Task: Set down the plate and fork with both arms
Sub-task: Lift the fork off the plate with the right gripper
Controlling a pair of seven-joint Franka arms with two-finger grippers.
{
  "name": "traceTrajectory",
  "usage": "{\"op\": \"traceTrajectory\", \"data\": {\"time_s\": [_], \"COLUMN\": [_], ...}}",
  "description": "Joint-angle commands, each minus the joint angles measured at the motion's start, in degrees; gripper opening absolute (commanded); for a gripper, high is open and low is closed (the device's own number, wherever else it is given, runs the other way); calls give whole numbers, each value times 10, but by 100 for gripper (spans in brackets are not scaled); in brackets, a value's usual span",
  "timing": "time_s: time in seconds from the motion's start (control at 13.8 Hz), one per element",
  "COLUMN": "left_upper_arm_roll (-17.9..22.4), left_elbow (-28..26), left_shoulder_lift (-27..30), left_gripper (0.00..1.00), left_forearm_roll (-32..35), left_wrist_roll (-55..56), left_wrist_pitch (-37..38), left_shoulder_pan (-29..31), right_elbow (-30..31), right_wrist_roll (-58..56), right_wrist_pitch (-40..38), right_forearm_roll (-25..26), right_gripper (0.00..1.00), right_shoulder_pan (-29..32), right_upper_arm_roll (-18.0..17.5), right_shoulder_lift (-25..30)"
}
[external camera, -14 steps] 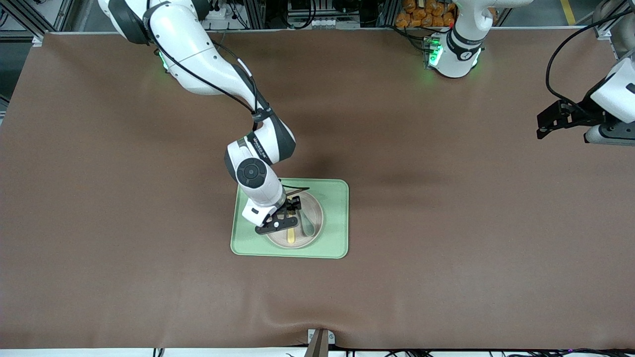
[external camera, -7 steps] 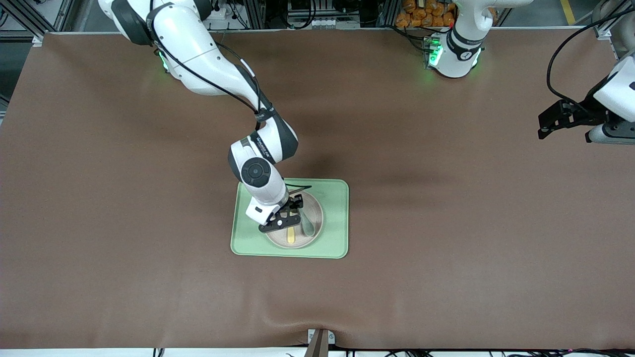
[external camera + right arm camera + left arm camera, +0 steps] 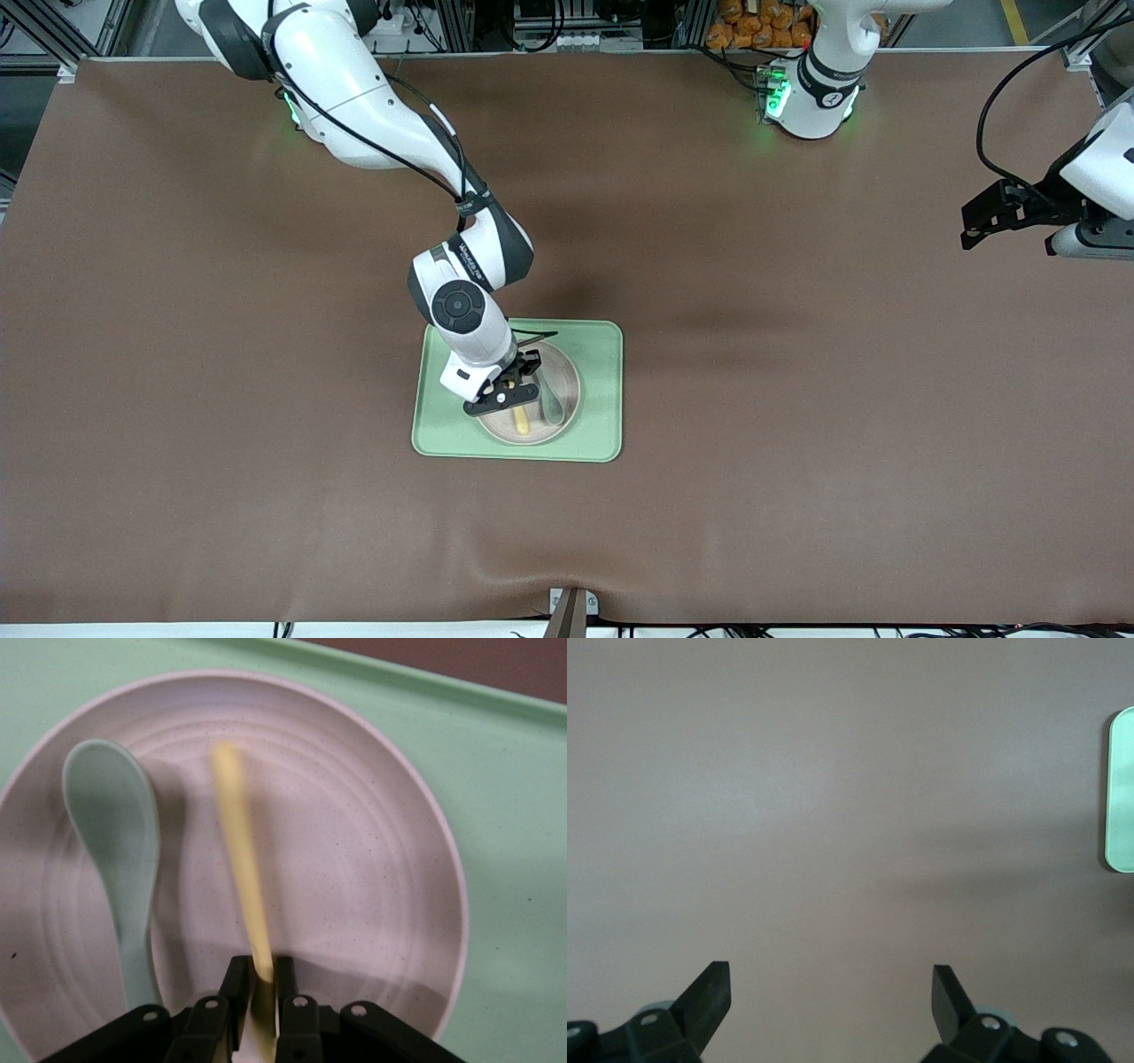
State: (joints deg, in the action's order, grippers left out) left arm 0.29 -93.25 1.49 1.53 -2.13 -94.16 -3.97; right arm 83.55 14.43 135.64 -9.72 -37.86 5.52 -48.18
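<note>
Fork (image 3: 241,877) sits in the right gripper's closing jaws, still resting on the plate (image 3: 354,877); plate unmoved on tray (image 3: 602,390), left gripper (image 3: 831,992) waiting agape.

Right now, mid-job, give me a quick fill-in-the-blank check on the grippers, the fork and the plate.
1. The right gripper is closing on the yellow ____.
2. The plate sits on the light-green ____.
3. Lying on the plate beside the fork is a grey-green ____.
4. The left gripper waits over bare table with its jaws ____.

Missing words: fork; tray; spoon; open
</note>
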Motion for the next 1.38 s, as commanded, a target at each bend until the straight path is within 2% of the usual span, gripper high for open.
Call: {"op": "traceTrajectory", "data": {"time_s": [0.0, 0.58, 1.01, 1.3], "left_upper_arm_roll": [4, 5, 5, 9], "left_elbow": [8, 18, 20, 21], "left_shoulder_lift": [-4, -10, -16, -17], "left_gripper": [100, 100, 100, 100], "left_forearm_roll": [-7, -8, -7, -6], "left_wrist_roll": [4, 0, 0, 0], "left_wrist_pitch": [3, 5, 6, 6], "left_shoulder_pan": [-2, 2, 2, 4], "right_elbow": [-6, -8, 3, 37], "right_wrist_roll": [10, 7, 7, 22], "right_wrist_pitch": [-12, -75, -127, -135], "right_forearm_roll": [8, 2, 2, -15], "right_gripper": [0, 0, 0, 0], "right_shoulder_pan": [2, 20, 107, 113], "right_upper_arm_roll": [1, 1, -1, -1], "right_shoulder_lift": [-5, 49, 67, 67]}}
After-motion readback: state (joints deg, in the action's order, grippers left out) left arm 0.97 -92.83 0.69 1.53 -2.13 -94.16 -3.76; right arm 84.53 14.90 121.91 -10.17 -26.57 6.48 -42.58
